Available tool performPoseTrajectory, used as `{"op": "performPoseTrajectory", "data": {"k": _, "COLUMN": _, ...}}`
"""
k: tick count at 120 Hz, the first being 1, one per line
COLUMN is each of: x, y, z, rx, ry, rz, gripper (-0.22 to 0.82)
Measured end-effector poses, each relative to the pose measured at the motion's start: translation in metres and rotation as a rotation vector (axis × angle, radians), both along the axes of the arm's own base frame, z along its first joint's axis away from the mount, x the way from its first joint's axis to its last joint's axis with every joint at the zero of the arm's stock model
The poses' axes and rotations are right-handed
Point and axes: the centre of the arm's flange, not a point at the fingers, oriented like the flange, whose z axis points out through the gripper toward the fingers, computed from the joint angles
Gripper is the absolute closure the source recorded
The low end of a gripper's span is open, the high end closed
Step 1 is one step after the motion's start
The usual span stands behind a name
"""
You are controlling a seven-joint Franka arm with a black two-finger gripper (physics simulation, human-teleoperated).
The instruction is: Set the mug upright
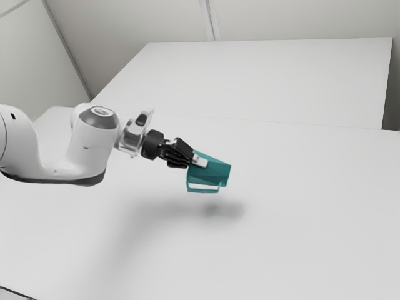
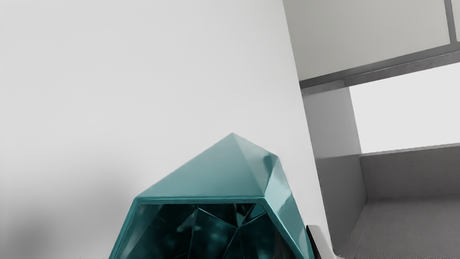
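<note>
Exterior view: gripper [image 1: 199, 160] is over the mid part of the tabletop [image 1: 300, 231], well apart from its edges, at the end of the arm [image 1: 87, 150], which enters from the ext. view's left. Hand state: grasping the teal mug [image 1: 214, 175] by its wall nr. the mouth. Wrist view confirms one fingertip [image 2: 320, 239] against the mug's outer face; a dark shape inside the mouth is prob. the opposite finger, though only partly seen.

Mug pos.: held in the air above the tabletop, base pointing away from the gripper, toward the ext. view's right. Orientation: tipped on its side, not upright; mouth faces back toward the hand, its dark interior visible in wrist view. Handle [image 1: 204, 191] is on the underside, facing the tabletop. Body is faceted, w/ flat angled panels.

Below, a soft shadow [image 1: 224, 210] lies on the tabletop, apart from mug & handle. Beyond the tabletop's far edge, per ext. view, is a second pale surface [image 1: 262, 78], approx. rectangular. Farther back: light-grey wall [image 1: 300, 19] w/ a vertical strip [image 1: 210, 22]. Wrist view, past a tabletop edge: grey recess [image 2: 409, 176] & bright white panel [image 2: 409, 115].
</note>
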Motion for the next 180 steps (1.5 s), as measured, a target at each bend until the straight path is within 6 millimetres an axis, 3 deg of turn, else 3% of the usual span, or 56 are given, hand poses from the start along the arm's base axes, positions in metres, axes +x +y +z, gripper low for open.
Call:
{"op": "performPoseTrajectory", "data": {"k": 36, "x": 0.004, "y": -0.004, "z": 0.033, "rx": 0.289, "ry": -0.019, "rz": -0.067, "gripper": 0.78}}
{"op": "performPoseTrajectory", "data": {"k": 92, "x": 0.023, "y": 0.008, "z": 0.05, "rx": 0.672, "ry": 0.005, "rz": -0.071, "gripper": 0.78}}
{"op": "performPoseTrajectory", "data": {"k": 131, "x": 0.061, "y": 0.004, "z": 0.034, "rx": 0.848, "ry": 0.051, "rz": -0.071, "gripper": 0.78}}
{"op": "performPoseTrajectory", "data": {"k": 180, "x": 0.057, "y": 0.012, "z": 0.029, "rx": 0.975, "ry": 0.088, "rz": -0.06, "gripper": 0.78}}
